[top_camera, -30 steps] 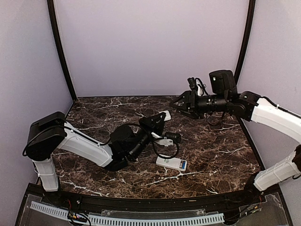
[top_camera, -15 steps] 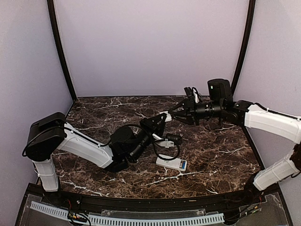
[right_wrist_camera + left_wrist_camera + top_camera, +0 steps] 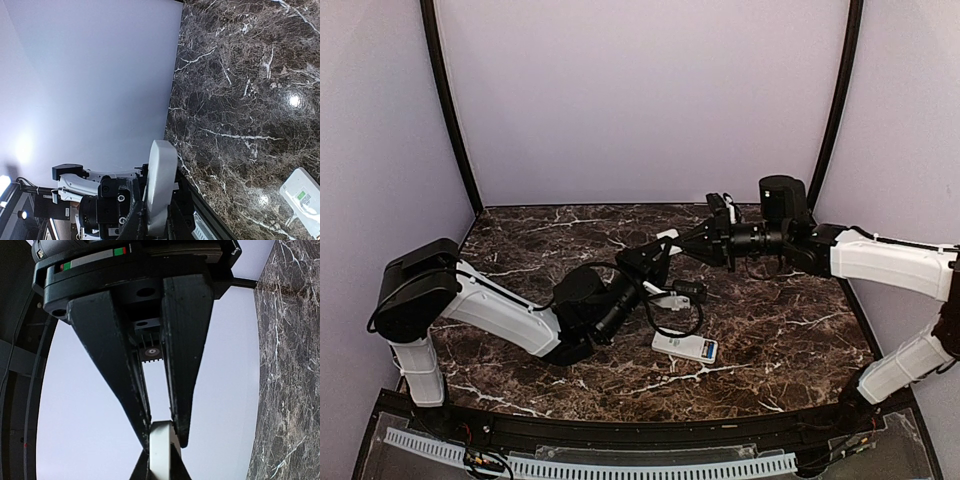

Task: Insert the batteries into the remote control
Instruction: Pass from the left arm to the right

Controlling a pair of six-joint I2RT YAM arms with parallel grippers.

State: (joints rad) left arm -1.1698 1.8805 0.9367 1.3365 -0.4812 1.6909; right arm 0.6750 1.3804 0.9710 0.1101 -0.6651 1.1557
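Observation:
The remote control (image 3: 682, 346) lies flat on the marble table, white, with its small display at the right end. It also shows at the lower right of the right wrist view (image 3: 302, 195). My left gripper (image 3: 663, 255) is raised above the table and shut on a small white plastic piece (image 3: 670, 238), seen edge-on in the left wrist view (image 3: 161, 450). My right gripper (image 3: 698, 243) meets it from the right, with its fingers closing on both sides of the same piece (image 3: 161, 185). No batteries are visible.
A black cable (image 3: 675, 322) loops from the left wrist down just behind the remote. The dark marble table (image 3: 770, 320) is enclosed by pale walls with black posts at the back corners. The left arm (image 3: 75, 185) shows behind the held piece.
My right gripper has moved left and slightly down, from just above and to the right of the white piece to closing its fingers on it. The left gripper and the remote have stayed still.

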